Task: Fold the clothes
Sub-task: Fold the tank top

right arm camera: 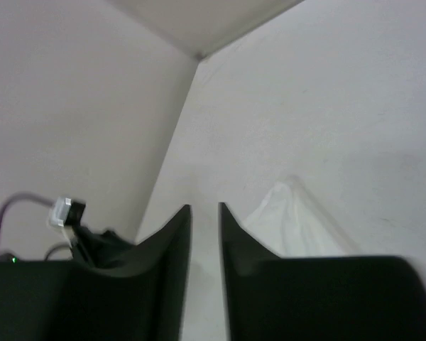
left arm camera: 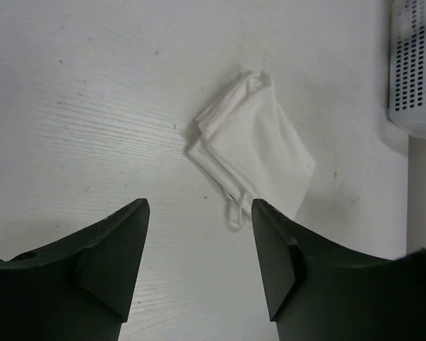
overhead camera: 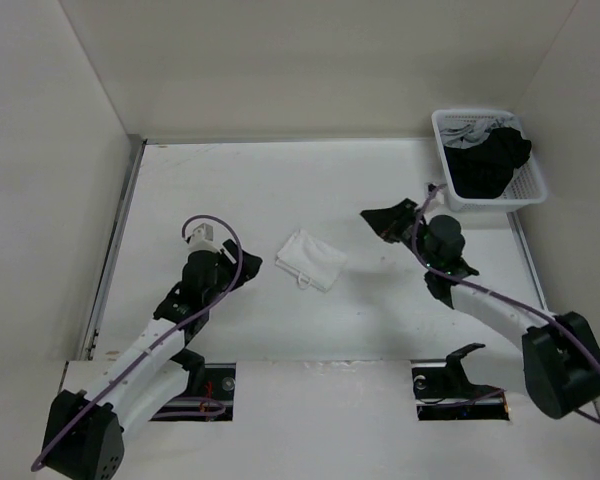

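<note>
**Item:** white top (overhead camera: 310, 258), one, folded into a small layered packet with a strap loop poking from its near edge.

**Location:** mid-surface (overhead camera: 230, 180), well apart from the basket (overhead camera: 490, 160) of dark garments at the far right corner.

**Left fingers** (left arm camera: 131, 227): spread wide and empty. The packet lies just beyond the tips, roughly in line with the gap and touching neither finger.

**Right fingers** (right arm camera: 179, 227): only a narrow slit apart, holding nothing. The packet sits lower down and a short way off, to their left.

**Step:** the fold appears complete and the top released.

**Next:** probably draw both arms clear without catching the loose strap.
</note>
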{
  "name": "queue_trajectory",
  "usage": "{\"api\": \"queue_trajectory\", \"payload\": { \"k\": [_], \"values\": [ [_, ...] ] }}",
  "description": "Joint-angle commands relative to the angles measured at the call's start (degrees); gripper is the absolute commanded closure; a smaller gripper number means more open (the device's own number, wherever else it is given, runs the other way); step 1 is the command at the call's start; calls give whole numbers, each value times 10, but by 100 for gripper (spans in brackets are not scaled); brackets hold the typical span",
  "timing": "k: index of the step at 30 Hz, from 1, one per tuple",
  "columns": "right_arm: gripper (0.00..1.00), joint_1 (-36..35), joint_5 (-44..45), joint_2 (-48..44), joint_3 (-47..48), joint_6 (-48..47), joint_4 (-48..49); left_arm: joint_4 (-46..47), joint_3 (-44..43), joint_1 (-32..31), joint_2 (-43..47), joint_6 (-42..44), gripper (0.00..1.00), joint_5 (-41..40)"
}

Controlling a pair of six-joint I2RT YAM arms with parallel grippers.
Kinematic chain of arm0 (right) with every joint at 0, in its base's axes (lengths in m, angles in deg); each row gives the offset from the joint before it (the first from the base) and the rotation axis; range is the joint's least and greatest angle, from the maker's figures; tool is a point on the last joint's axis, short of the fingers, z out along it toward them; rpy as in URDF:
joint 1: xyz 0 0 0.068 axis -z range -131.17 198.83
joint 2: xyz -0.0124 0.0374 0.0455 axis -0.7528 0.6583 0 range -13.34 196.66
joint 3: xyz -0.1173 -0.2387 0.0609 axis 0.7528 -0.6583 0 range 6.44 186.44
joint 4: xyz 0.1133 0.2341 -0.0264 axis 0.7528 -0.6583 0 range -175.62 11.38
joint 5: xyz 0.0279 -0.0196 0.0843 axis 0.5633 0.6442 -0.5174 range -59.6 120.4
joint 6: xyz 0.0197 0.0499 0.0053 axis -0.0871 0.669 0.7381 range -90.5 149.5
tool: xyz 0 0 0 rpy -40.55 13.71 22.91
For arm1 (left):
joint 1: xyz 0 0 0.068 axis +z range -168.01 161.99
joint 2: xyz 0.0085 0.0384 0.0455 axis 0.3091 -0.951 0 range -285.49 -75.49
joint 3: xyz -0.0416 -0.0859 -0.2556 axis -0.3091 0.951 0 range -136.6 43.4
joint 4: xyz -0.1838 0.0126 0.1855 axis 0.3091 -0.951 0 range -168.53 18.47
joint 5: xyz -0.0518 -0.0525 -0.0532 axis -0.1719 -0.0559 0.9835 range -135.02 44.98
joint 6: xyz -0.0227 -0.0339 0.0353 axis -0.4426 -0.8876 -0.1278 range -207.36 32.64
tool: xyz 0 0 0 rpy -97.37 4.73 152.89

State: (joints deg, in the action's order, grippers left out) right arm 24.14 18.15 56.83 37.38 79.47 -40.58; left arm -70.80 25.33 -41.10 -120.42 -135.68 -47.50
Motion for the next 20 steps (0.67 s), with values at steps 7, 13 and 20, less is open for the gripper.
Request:
{"api": "queue_trajectory", "payload": {
  "k": [7,13,20],
  "values": [
    [69,86,249,-122,-61,-48,-146,-42,-48,84,-2,42,41,27],
    [36,98,317,-168,-137,-20,-103,-15,-36,108,-10,32,41,34],
    [34,104,306,-145,-137,-19,-88,27,-44,109,-62,31,43,27]
  ]
}}
